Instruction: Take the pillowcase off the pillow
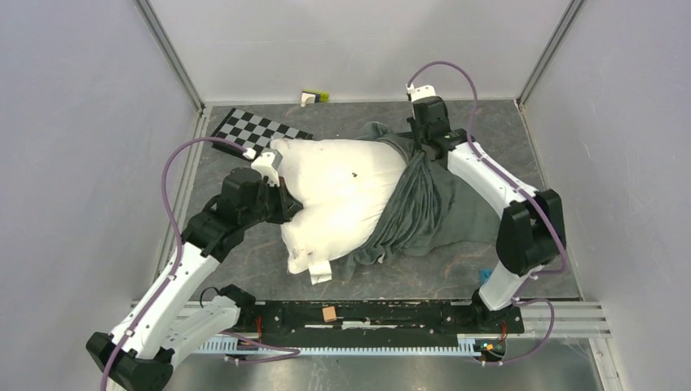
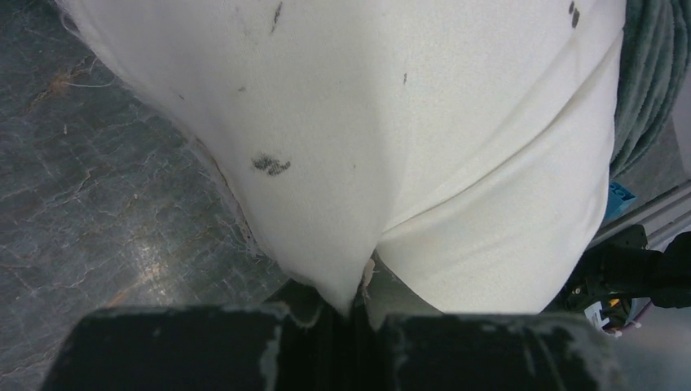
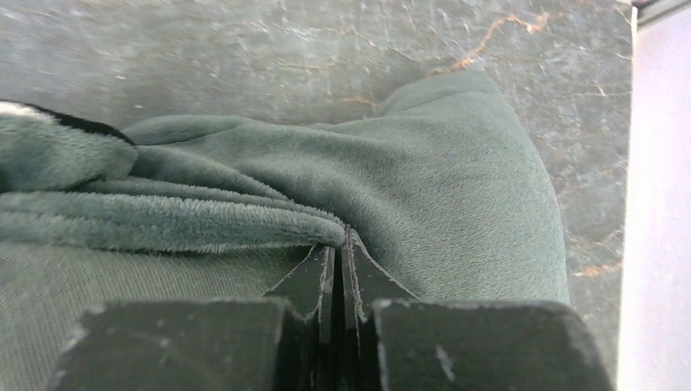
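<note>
Anchor and pull
Left gripper (image 2: pixel 355 303) pinches the left edge of the pillow (image 1: pixel 342 191) as anchor; right gripper (image 3: pixel 338 254) clamps the pillowcase (image 1: pixel 425 204), bunched inside-out over the pillow's right end, ready to peel.

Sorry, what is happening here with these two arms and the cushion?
Two robot arms are taking a pillowcase off a pillow. The left gripper pinches the white pillow; the right gripper pinches the grey, inside-out pillowcase. Most of the pillow is bare, with the pillowcase bunched around its right end.
</note>
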Action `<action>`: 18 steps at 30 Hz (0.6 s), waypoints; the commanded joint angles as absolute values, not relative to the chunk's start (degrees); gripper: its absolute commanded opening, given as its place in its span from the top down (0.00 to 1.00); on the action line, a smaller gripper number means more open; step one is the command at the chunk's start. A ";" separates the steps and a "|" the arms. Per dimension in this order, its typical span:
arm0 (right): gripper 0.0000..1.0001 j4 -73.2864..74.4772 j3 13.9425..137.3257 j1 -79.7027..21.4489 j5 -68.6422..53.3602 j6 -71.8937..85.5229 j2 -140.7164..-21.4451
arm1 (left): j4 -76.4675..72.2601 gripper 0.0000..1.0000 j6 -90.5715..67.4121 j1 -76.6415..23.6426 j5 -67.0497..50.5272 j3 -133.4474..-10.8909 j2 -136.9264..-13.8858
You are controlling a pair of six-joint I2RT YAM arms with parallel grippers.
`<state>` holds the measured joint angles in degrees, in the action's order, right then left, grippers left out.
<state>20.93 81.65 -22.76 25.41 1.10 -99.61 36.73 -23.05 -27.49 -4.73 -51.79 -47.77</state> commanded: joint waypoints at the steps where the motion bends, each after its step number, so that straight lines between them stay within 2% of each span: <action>1: 0.97 12.89 77.87 -16.61 21.87 -0.08 -91.97 | 43.91 0.98 -20.95 -26.73 1.52 -55.59 -48.06; 5: 0.95 10.66 77.52 -16.74 14.71 1.75 -86.34 | 43.49 0.98 -22.58 -26.76 -2.23 -57.70 -51.57; 6: 0.90 10.55 77.48 -16.79 13.27 1.61 -84.90 | 43.22 0.98 -23.35 -26.72 -2.52 -58.06 -52.00; 7: 0.78 10.82 77.46 -16.74 10.57 1.20 -83.46 | 42.88 0.98 -24.06 -26.75 -2.53 -58.37 -52.43; 8: 0.60 11.11 77.15 -16.76 7.48 0.50 -82.14 | 42.49 0.98 -25.00 -26.76 -2.58 -58.74 -52.77; 10: 0.36 11.28 75.53 -16.83 2.35 -0.89 -79.06 | 41.79 0.98 -27.02 -26.72 -2.64 -59.44 -53.69; 11: 0.28 11.57 74.32 -17.04 0.39 -0.68 -77.45 | 41.44 0.98 -28.23 -26.73 -2.76 -59.86 -54.21; 13: 0.16 12.73 71.79 -18.46 -1.87 -0.67 -74.57 | 40.73 0.98 -30.18 -26.65 -4.22 -60.80 -55.55; 15: 0.04 14.97 69.01 -22.53 3.31 -1.12 -71.54 | 40.22 0.98 -32.02 -26.63 -5.88 -61.69 -57.18; 18: 0.02 17.26 63.50 -31.67 14.82 -2.27 -66.58 | 39.99 0.98 -35.23 -26.59 -6.33 -62.98 -59.04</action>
